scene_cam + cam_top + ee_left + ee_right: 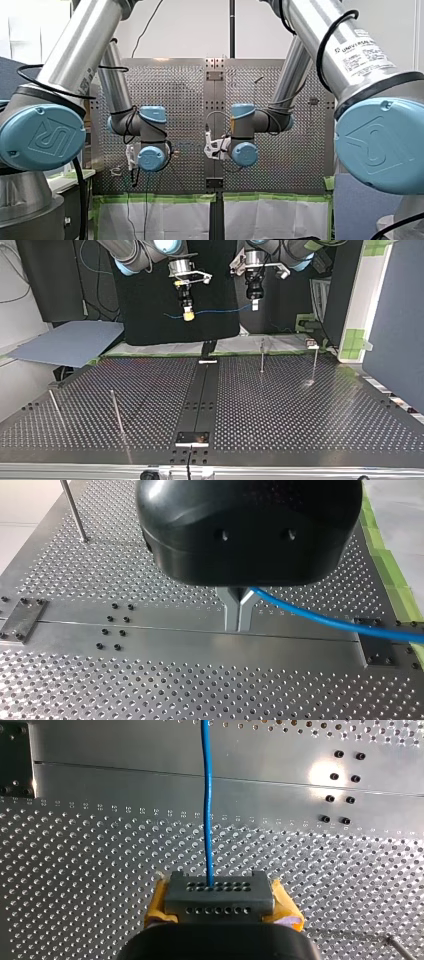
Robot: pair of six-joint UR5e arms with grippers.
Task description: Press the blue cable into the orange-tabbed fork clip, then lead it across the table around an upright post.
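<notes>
The left wrist view's edge cuts off the blue cable (pixel 330 622), seemingly mid-run.

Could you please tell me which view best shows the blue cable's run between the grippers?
The top view: the blue cable spans from my right gripper to my left gripper. Each wrist view shows one stretch; the front view shows none clearly.

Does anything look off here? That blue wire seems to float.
Nothing looks broken or spilled. The blue cable is simply strung between my left pincer and my right pincer, both clamped on it above the table.
</notes>
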